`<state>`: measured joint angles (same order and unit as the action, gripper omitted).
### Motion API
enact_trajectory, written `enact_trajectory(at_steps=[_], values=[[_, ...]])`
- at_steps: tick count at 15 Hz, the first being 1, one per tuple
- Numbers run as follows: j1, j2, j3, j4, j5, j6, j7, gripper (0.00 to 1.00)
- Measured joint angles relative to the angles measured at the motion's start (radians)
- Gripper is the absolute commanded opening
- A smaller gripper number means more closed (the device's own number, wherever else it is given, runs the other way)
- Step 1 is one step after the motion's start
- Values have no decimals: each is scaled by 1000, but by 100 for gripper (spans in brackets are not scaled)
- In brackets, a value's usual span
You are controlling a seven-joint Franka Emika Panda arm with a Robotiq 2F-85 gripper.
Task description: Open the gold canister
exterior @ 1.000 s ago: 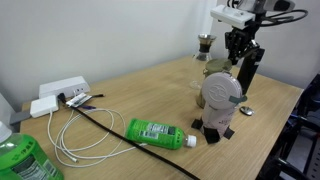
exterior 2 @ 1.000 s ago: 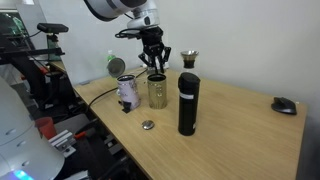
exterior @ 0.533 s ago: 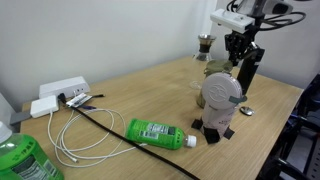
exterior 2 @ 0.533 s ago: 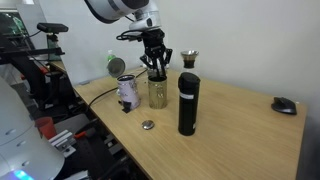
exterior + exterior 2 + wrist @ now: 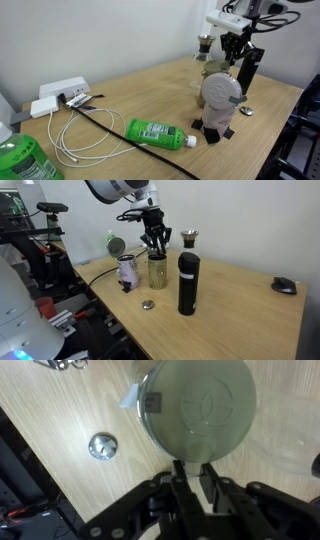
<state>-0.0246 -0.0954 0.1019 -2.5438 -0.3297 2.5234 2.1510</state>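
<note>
Gadget [image 5: 127,272]: stands to the left of the gripper in an exterior view, lower down and just beside the canister. It plays no part in the move.

Disc [image 5: 102,446]: a small metal piece lying flat on the table. In the wrist view it is off to the left of the fingers and apart from the canister.

Canister [image 5: 158,272]: stands upright on the table directly under the gripper, with its long axis vertical and its flat round lid facing up. In the wrist view the lid [image 5: 200,405] fills the upper middle of the picture. Its centre lies ahead of the fingertips, which sit over the near rim rather than the middle.

Gripper [image 5: 155,251]: hangs pointing nearly straight down at the near rim of the canister top, so its approach line runs off the canister's axis.

Opening: in the wrist view the gripper [image 5: 196,478] has its fingers drawn nearly together, with a small gap between them. Nothing shows in that gap, but I cannot tell whether it holds the canister's near rim.

Contact: the tips are at lid height or just above it. I cannot tell whether they touch the lid.

Judgement: this gap is far narrower than the lid, so the jaws would have to spread and centre before they could grip it across its width; whether they grip it at the rim I cannot tell.

Flask [image 5: 188,280]: a tall black flask to the right of the gripper, near the canister but apart from it.
</note>
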Motion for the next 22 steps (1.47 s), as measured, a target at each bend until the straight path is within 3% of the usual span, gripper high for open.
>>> enact_trajectory(at_steps=[5, 22], values=[[56, -5, 28, 46, 0, -57, 4, 6], [60, -5, 28, 71, 0, -111, 4, 6]])
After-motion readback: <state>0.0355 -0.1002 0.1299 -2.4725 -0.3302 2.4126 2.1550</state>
